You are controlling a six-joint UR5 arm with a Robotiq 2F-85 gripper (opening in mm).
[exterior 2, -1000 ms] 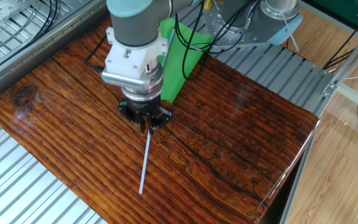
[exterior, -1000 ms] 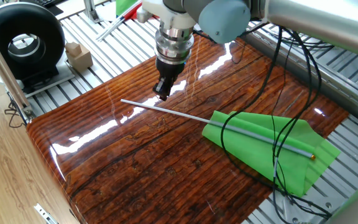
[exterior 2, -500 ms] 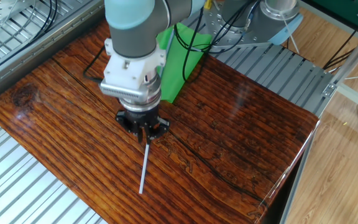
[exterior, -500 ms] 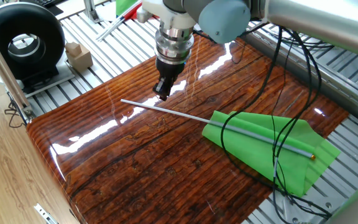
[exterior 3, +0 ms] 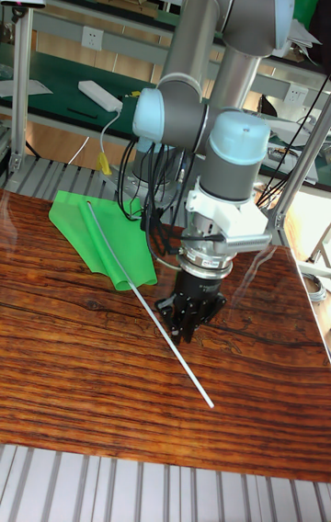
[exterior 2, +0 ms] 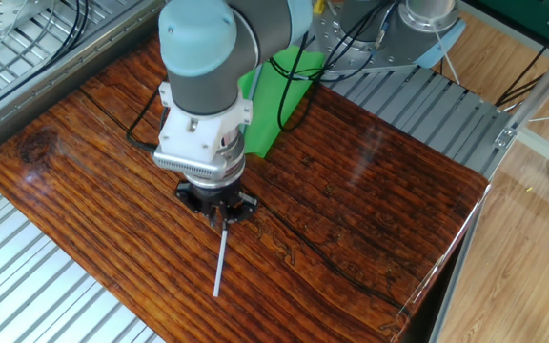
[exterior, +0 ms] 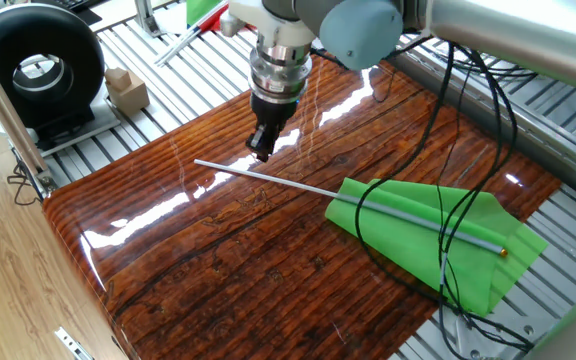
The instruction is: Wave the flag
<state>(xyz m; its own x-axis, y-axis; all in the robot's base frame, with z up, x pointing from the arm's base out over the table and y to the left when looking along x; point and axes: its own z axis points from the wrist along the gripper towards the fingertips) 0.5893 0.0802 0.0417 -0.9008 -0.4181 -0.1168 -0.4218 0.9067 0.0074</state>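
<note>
The bright green rectangular cloth flag on its long thin grey rod (exterior: 423,225) lies flat on the glossy dark-brown wooden desk (exterior: 218,250), cloth towards four o'clock in one fixed view, bare rod end towards ten o'clock. The black two-finger tool (exterior: 261,148) points straight down just above the rod near that bare end (fingers close together, holding nothing). A black cable (exterior: 448,240) crosses the cloth.

Flag (exterior: 438,235) lying flat on bench (exterior: 218,260); gripper (exterior: 260,152) hanging over rod's bare end, cloth end lying well apart.
</note>
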